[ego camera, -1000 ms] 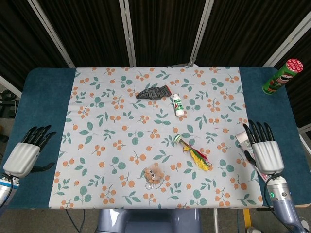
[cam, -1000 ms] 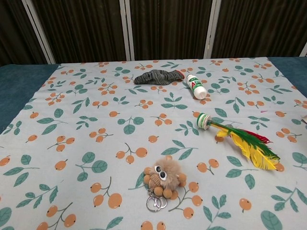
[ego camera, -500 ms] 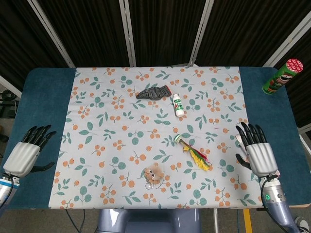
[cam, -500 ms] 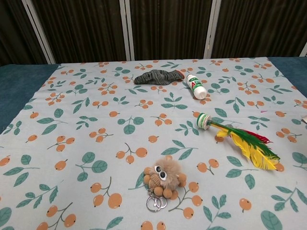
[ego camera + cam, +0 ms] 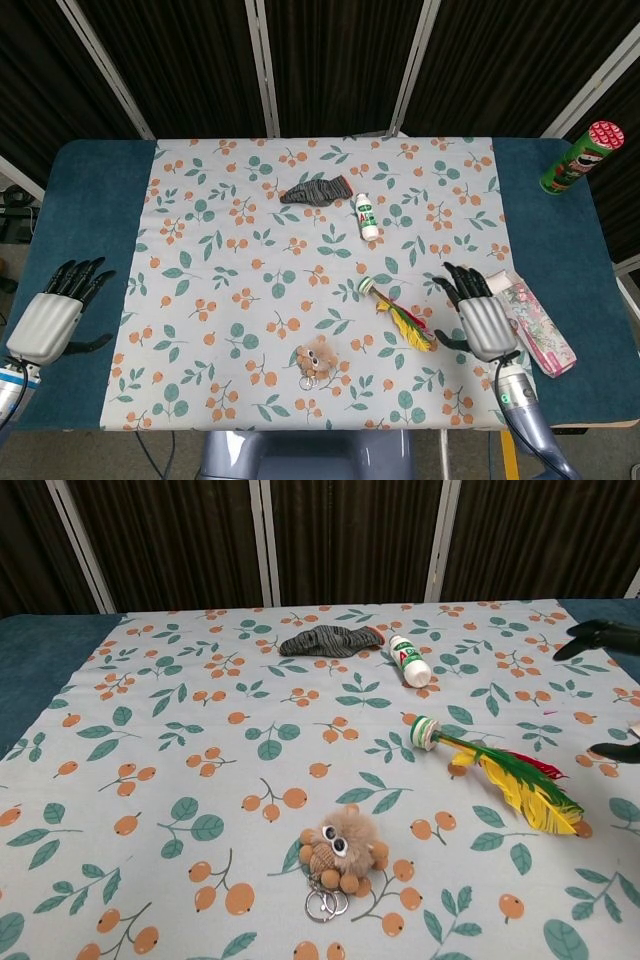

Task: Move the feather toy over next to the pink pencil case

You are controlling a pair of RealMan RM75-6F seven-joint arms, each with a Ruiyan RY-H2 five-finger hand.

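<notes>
The robot's right hand (image 5: pixel 484 318) has moved leftward over the last second, from the blue table edge onto the leaf-and-berry printed tablecloth (image 5: pixel 220 250), and now hovers just beside the toy at its 3 o'clock. Its dark fingers (image 5: pixel 462 281) are spread and hold nothing; in the chest view only fingertips (image 5: pixel 592 632) enter at the right edge. This shift has uncovered the pink floral pencil case (image 5: pixel 532 322), lying at the hand's 3 o'clock on the blue table (image 5: pixel 90 200). The feather toy, with a green-and-white striped base and red, green and yellow plumes (image 5: pixel 397 312), lies untouched where it was, at about 5 o'clock from the white glue bottle (image 5: pixel 366 216). The reach appears under way; no grasp yet. The left hand (image 5: pixel 48 318) rests unchanged at the table's 8 o'clock edge, fingers spread, empty.
</notes>
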